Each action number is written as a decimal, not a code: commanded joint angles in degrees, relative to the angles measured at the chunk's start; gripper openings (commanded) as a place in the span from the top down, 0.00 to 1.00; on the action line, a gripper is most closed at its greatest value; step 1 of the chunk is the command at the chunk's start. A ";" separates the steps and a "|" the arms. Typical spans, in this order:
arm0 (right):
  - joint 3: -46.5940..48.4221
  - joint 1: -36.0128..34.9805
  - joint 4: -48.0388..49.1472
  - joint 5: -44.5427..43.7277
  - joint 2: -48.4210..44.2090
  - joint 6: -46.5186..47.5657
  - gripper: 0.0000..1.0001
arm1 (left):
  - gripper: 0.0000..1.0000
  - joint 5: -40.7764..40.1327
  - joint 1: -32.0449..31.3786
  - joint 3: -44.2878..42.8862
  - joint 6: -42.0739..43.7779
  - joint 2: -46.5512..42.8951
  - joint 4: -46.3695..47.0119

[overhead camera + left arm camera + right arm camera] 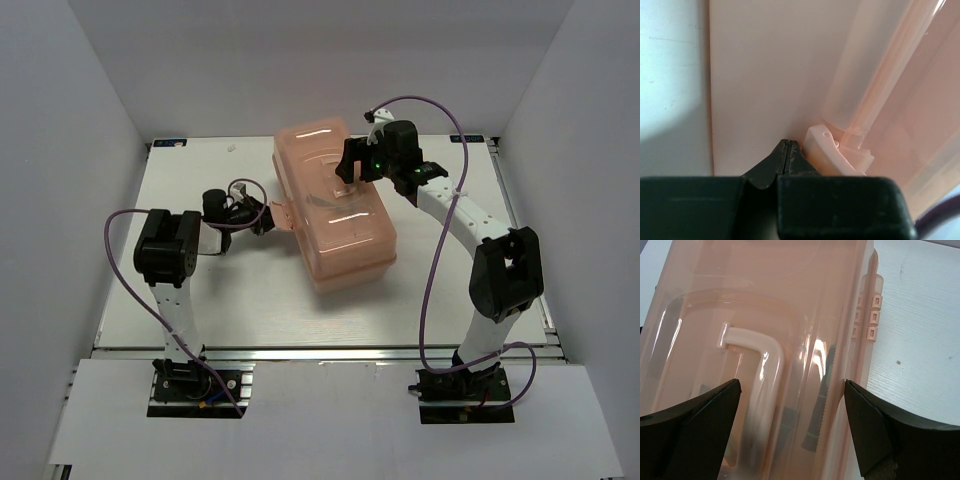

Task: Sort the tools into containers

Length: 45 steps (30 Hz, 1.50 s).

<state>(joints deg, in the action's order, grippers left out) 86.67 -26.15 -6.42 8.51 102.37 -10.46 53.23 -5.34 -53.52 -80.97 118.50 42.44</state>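
Translucent salmon-pink toolbox [335, 215], lid down, at the middle of the table [250, 300], long axis from 11 to 5 o'clock in the top view. Dimly visible through the lid in the right wrist view: a dark ridged tool handle [817, 410], just at 3 o'clock of the pale lid handle [767, 370]; other contents too blurred to name. On the box's 9 o'clock side, the latch [835, 150], with the left gripper [788, 149] just at its 9 o'clock, fingers pressed flat together on nothing; actual contact with the latch not resolvable. Above the far half of the lid, the right gripper [791, 385], spread wide, straddling the lid handle without touching it. Judged step: release of the latch ahead of lid opening. Likely failures:
- slip of the closed left tip off the small latch tab, owing to so narrow a bearing point
- sideways slide of the whole box toward 3 o'clock under the left push, owing to no downward hold from the right gripper
- shift of the tools inside on a sudden jolt
- jam of the rising lid against the right fingers overhead
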 commanded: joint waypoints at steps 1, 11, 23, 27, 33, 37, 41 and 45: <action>-1.07 -1.97 -2.29 3.62 1.87 1.67 0.13 | 1.00 4.68 -2.83 -0.36 -9.28 -1.17 18.10; -0.98 -1.97 -2.64 3.18 2.13 2.11 0.13 | 1.00 5.48 -2.83 3.33 -17.73 -1.51 29.55; -1.24 -1.89 -2.73 2.47 2.22 2.46 0.13 | 1.00 2.58 -2.83 0.79 -11.96 -6.08 14.22; -1.07 -1.97 -2.81 2.47 2.40 2.55 0.13 | 1.00 1.88 -2.83 -2.64 -4.30 -9.07 0.40; -1.33 -1.97 -2.90 2.47 2.40 2.46 0.13 | 1.00 -1.62 -2.83 -11.60 12.65 -12.67 -28.77; -1.42 -1.97 -2.99 2.56 2.57 2.29 0.13 | 1.00 -3.31 -2.74 -14.77 17.34 -13.73 -36.72; -1.24 -1.89 -2.90 2.30 2.75 2.46 0.13 | 1.00 -4.45 -2.83 -15.83 17.77 -14.78 -39.96; -1.24 -1.89 -3.08 2.21 2.75 2.72 0.13 | 1.00 -5.59 -2.83 -17.67 19.27 -15.93 -44.88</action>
<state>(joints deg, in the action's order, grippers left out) 86.67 -26.11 -5.85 7.42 102.50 -9.82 44.16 -6.33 -66.48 -62.65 110.15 -1.19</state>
